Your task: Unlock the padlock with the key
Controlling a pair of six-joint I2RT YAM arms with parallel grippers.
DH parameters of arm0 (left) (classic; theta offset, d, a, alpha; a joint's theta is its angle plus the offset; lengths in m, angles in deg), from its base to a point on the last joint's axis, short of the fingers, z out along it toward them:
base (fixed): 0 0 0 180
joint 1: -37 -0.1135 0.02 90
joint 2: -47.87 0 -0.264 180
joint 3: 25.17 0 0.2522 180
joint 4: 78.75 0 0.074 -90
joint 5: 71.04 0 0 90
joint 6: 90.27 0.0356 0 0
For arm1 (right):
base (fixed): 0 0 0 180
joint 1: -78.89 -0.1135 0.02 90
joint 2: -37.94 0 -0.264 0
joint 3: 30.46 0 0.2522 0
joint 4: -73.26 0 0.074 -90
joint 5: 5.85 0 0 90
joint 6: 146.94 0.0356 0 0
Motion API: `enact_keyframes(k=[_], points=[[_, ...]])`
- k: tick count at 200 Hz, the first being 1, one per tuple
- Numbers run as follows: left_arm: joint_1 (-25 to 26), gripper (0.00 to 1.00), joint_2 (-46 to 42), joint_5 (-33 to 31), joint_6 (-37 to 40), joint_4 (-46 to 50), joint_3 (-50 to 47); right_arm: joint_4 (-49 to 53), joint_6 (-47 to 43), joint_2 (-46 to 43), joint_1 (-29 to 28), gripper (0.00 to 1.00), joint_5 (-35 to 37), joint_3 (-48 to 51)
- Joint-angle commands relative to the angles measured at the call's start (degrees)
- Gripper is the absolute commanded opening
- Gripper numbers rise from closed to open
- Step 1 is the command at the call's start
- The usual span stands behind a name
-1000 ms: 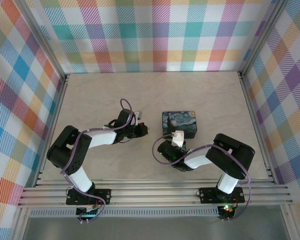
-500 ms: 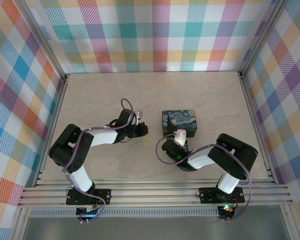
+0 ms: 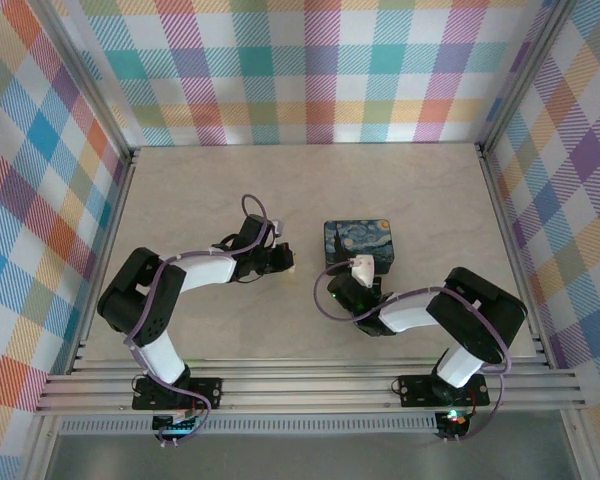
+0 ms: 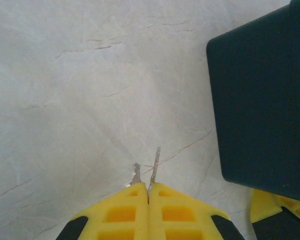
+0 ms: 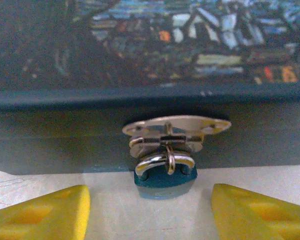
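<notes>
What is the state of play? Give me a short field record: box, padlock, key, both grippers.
box: dark box with a painted lid, lid down
hasp: silver hasp on the box front, folded shut
padlock: blue padlock, shackle through the hasp loop, looks locked
key: thin metal key, tip sticking out past the fingers, beside the box, apart from it
left gripper: left gripper shut on the key
right gripper: right gripper open, fingers either side of the padlock, not touching

The walls [image 3: 310, 70] have pink, blue, green and orange checks, the table [image 3: 410, 190] is pale cream with thin grey lines, the box [image 3: 360, 246] is dark blue with a starry painting, the padlock [image 5: 165, 179] is blue, and the fingers [image 5: 45, 212] of the right gripper [image 5: 150, 200] are yellow.
</notes>
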Motion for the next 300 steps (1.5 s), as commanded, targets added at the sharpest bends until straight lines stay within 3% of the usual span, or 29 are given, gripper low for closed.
enact_keyframes(k=[1, 28, 74, 122, 179, 248, 300], points=[[1.1, 0.00, -3.1, -1.6, 1.1, 3.2, 2.1, 7.0, -4.5, 1.8, 3.5, 0.65, 0.7, 0.2], [1.6, 0.00, -4.0, -2.1, 1.3, 4.4, 2.5, 3.3, -6.7, 1.2, 6.4, 0.58, -2.9, 0.6], [2.2, 0.00, -4.2, -1.9, 2.7, 5.0, 2.4, 0.9, -9.2, -1.2, 8.2, 0.32, -5.1, 0.8], [3.4, 0.00, -2.2, -0.4, 3.7, 5.3, 4.1, 0.7, -9.4, -5.3, 8.8, 0.17, -6.7, 2.5], [3.7, 0.00, -1.8, 0.6, 4.8, 5.7, 4.4, 3.9, -12.0, -10.3, 9.2, 0.00, -13.5, 2.0], [3.7, 0.00, -4.3, 1.3, 5.5, 6.0, 3.4, 11.3, -11.7, -17.7, 9.4, 0.00, -16.6, 1.1], [3.7, 0.00, -6.6, 1.9, 5.9, 6.7, 2.9, 18.3, -8.7, -18.8, 10.8, 0.00, -24.2, -2.7]])
